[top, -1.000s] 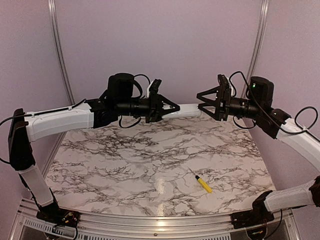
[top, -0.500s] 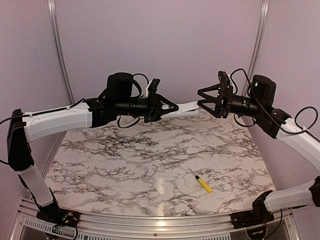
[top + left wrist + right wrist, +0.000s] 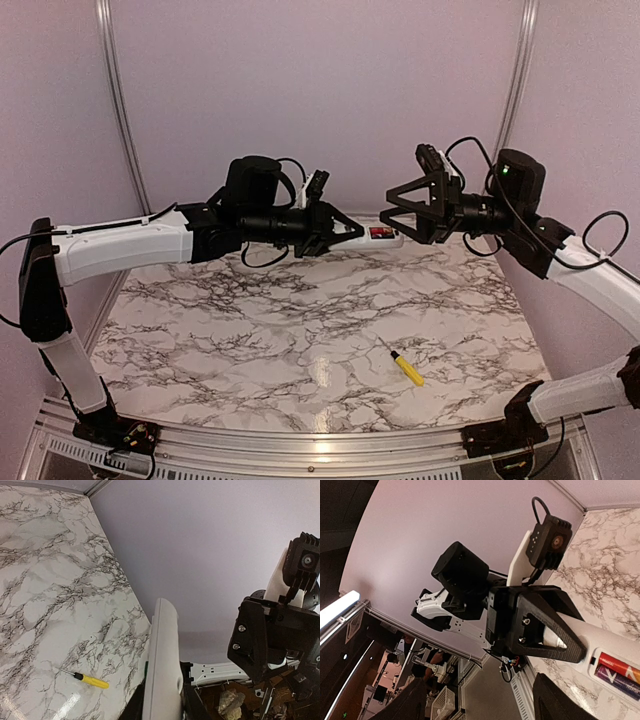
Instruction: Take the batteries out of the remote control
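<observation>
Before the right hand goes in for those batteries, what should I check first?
1. Grip of left hand on remote control, held off the table: ok.
2. Recess open, batteries exposed: ok.
3. Jaws of right hand open: ok.
4. Alignment of right hand with the batteries: cannot tell.
5. Loose screwdriver lying clear of both arms: ok.

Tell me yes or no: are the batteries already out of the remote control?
No, the right wrist view shows red-wrapped batteries lying in the open recess of the remote control.
</observation>
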You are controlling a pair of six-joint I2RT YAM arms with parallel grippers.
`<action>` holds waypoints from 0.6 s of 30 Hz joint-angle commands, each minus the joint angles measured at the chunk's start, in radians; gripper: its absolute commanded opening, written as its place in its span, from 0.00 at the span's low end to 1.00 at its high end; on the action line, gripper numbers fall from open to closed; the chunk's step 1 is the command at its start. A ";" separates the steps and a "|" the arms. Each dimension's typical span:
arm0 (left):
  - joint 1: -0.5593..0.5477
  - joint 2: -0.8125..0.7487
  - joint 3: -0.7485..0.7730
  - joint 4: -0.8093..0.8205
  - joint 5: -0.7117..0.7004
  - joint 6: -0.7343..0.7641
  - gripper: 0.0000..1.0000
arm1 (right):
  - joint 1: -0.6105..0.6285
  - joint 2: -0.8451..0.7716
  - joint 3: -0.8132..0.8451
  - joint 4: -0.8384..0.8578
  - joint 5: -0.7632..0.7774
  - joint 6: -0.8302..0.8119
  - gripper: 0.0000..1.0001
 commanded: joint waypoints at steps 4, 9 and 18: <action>0.000 -0.019 -0.022 -0.037 -0.085 0.038 0.00 | 0.006 0.019 0.028 -0.017 -0.013 -0.019 0.70; 0.002 -0.027 -0.035 -0.038 -0.092 0.047 0.00 | 0.005 0.023 0.041 -0.080 -0.001 -0.069 0.70; 0.002 -0.067 -0.137 -0.061 -0.078 0.056 0.00 | -0.002 0.030 0.099 -0.356 0.099 -0.244 0.73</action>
